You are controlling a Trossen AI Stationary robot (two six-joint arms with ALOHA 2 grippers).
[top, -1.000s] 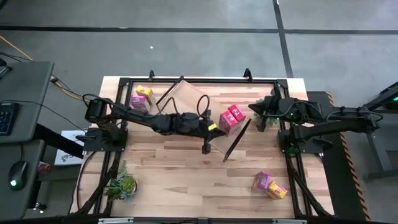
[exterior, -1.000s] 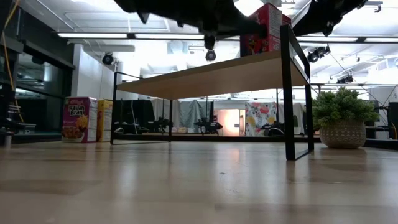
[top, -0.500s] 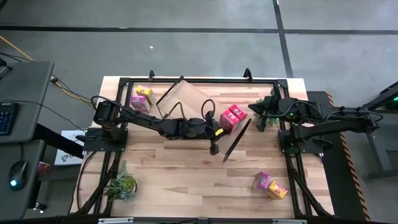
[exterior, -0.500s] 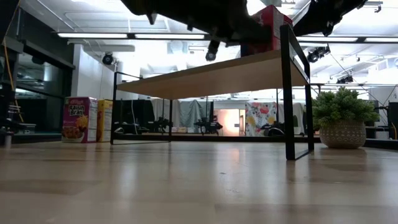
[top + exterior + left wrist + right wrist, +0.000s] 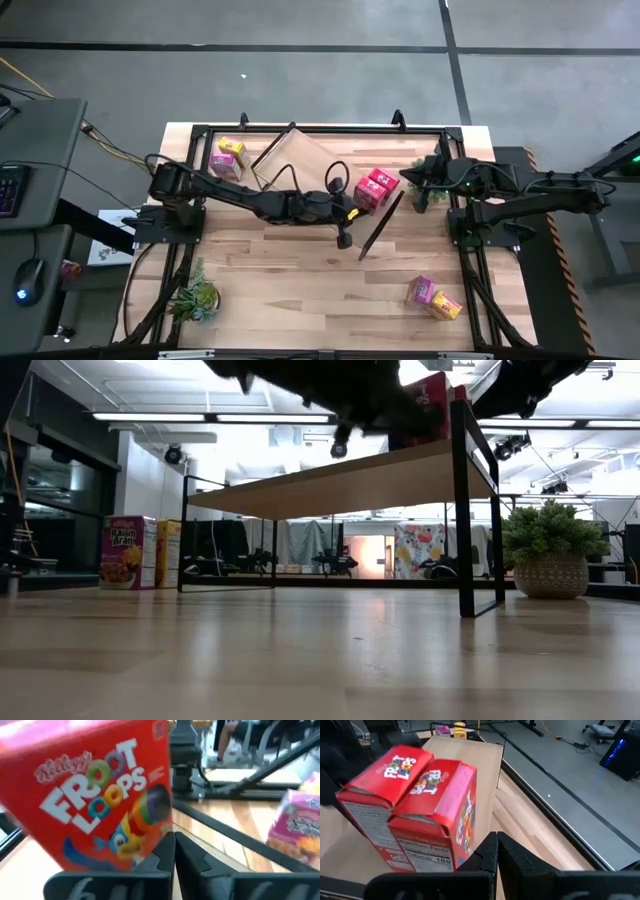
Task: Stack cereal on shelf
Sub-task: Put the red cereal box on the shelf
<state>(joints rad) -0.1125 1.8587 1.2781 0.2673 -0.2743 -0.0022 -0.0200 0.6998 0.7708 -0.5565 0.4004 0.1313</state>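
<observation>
- The left gripper (image 5: 343,240), with fingers closed and holding nothing, is pushing against the two red boxes (image 5: 372,190) on the shelf; a second ago it was a little further left.
- The red boxes are standing on the right end of the shelf, so this part seems done.
- The right gripper (image 5: 408,176), also closed and empty, is waiting just beside them.
- The pink box (image 5: 419,290) and yellow box (image 5: 446,305) are lying on the table (image 5: 300,280), side by side, with open room around.

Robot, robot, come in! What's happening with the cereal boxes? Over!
Left gripper shut, empty, at the red boxes. Right gripper shut, waiting at the shelf's end. Two red boxes on the shelf; four on the table. Nothing blocking.
</observation>
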